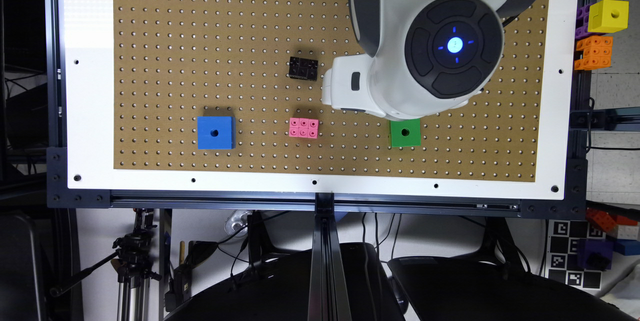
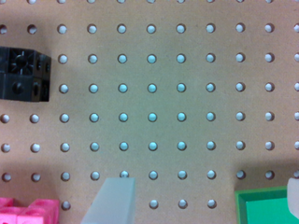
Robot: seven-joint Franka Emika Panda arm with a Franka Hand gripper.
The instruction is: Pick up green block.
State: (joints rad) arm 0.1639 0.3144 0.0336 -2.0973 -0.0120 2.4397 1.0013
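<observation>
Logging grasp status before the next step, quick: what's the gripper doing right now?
Gripper: open, holding nothing; the green block lies by one fingertip, not between them.

On my pegboard I counted four pieces: one green block, one blue cube, one pink brick cluster, one black brick cluster. Off the board's edge sat one yellow cube, one orange cluster, one purple piece.

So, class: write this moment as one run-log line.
stage: approach | gripper: open, over bare pegboard | green block: on board, not gripped | pink block, black block: nearby
</observation>
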